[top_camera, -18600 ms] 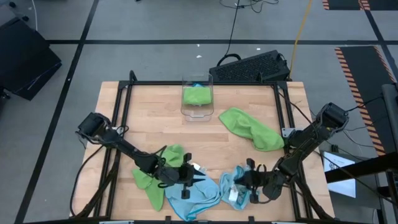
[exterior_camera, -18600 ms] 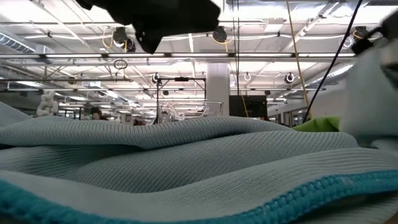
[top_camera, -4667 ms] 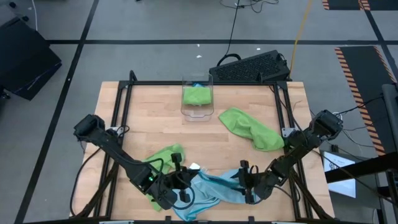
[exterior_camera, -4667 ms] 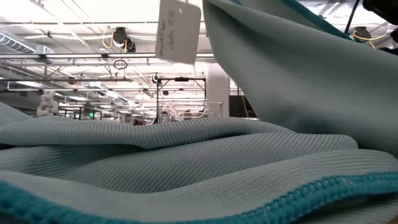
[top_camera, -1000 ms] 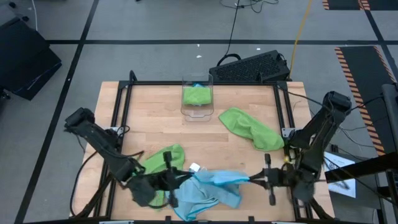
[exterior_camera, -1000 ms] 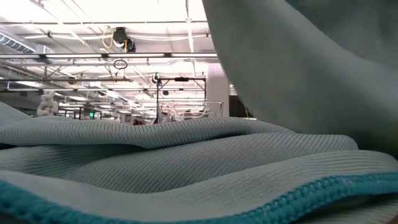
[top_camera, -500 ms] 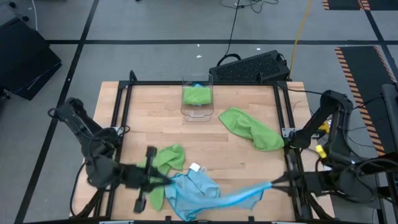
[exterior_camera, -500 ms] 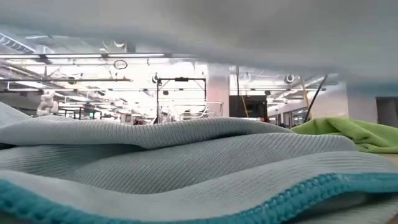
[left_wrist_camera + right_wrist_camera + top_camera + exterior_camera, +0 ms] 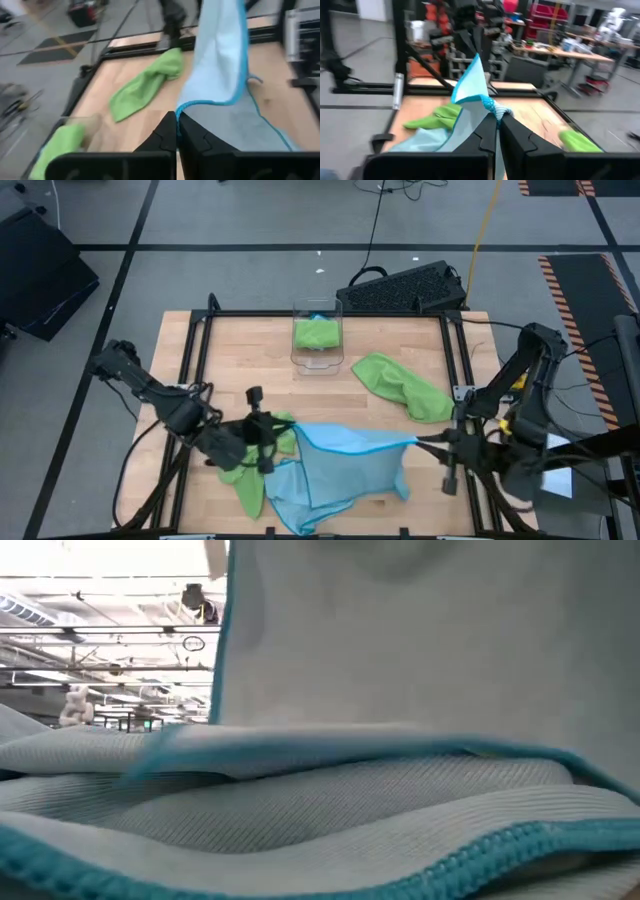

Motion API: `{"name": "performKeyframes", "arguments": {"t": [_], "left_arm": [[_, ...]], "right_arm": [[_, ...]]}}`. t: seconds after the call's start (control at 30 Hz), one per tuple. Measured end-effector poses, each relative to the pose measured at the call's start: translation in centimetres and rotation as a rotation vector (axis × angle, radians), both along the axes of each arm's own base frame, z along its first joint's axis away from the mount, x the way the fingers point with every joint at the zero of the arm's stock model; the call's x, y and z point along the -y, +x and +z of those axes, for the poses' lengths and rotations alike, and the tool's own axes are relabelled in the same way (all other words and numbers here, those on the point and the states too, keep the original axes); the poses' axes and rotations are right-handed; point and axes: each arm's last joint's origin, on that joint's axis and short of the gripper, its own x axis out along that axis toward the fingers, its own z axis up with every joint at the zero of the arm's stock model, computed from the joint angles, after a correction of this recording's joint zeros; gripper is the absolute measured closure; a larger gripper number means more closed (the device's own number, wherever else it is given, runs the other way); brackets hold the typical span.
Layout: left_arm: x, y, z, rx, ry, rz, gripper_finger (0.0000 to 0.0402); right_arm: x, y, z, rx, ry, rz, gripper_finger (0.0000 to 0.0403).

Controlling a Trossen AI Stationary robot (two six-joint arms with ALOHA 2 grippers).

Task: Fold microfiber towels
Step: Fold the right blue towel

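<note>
Blue towel (image 9: 350,460) stretched L-R btwn grippers.

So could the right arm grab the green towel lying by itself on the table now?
Probably not yet. The right gripper is shut on the blue towel, stretched with the left gripper. The loose green towel lies unblocked nearby.

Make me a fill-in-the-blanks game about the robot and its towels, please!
1. The left hand and the right hand stretch a light ____ towel between them.
2. The clear bin holds a ____ towel.
3. Each hand is ____ on a corner of the stretched towel.
4. Behind the table's far edge lies a black ____.

Missing words: blue; green; shut; case
</note>
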Motion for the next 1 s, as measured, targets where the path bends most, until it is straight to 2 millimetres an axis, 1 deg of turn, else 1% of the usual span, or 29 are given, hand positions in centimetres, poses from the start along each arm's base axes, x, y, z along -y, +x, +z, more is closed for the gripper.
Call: {"name": "performKeyframes", "arguments": {"t": [0.1, 0.2, 0.33, 0.43, 0.5, 0.57, 0.6, 0.67, 0.73, 0.8, 0.87, 1.0], "left_arm": [[-1.0, 1.1, -1.4, -0.052, 0.040, 0.108, 0.0393], [-2.1, 2.4, -3.3, -0.131, 0.087, 0.208, 0.0393], [-3.7, 4.1, -5.3, -0.216, 0.128, 0.282, 0.0397], [-5.1, 5.2, -6.3, -0.271, 0.173, 0.317, 0.0391], [-6.4, 5.8, -6.7, -0.291, 0.190, 0.354, 0.0391], [-7.9, 6.0, -6.7, -0.312, 0.188, 0.398, 0.0396], [-8.4, 6.1, -6.8, -0.317, 0.183, 0.414, 0.0397], [-9.0, 6.0, -6.6, -0.321, 0.168, 0.426, 0.0396], [-9.1, 5.6, -6.1, -0.320, 0.156, 0.413, 0.0392], [-9.1, 5.2, -5.4, -0.319, 0.137, 0.372, 0.0393], [-8.9, 5.1, -5.3, -0.342, 0.101, 0.310, 0.0397], [-8.1, 4.8, -5.1, -0.376, 0.064, 0.204, 0.0393]], "right_arm": [[1.0, 0.7, -2.0, -0.021, -0.014, -0.049, 0.0397], [2.7, 1.1, -4.2, -0.058, 0.021, -0.070, 0.0397], [5.7, 0.7, -6.7, -0.102, 0.115, -0.083, 0.0397], [7.8, 0.1, -7.8, -0.105, 0.173, -0.107, 0.0397], [9.2, -0.3, -7.7, -0.081, 0.190, -0.140, 0.0397], [10.4, -0.8, -6.9, -0.046, 0.210, -0.156, 0.0397], [10.8, -1.0, -6.4, -0.037, 0.229, -0.139, 0.0397], [11.2, -1.6, -5.3, -0.040, 0.278, -0.041, 0.0397], [11.6, -2.3, -4.3, -0.047, 0.331, 0.063, 0.0397], [12.0, -2.9, -3.7, -0.062, 0.357, 0.110, 0.0397], [12.4, -3.2, -3.6, -0.081, 0.342, 0.090, 0.0397], [13.4, -3.8, -4.3, -0.129, 0.299, -0.011, 0.0397]]}}
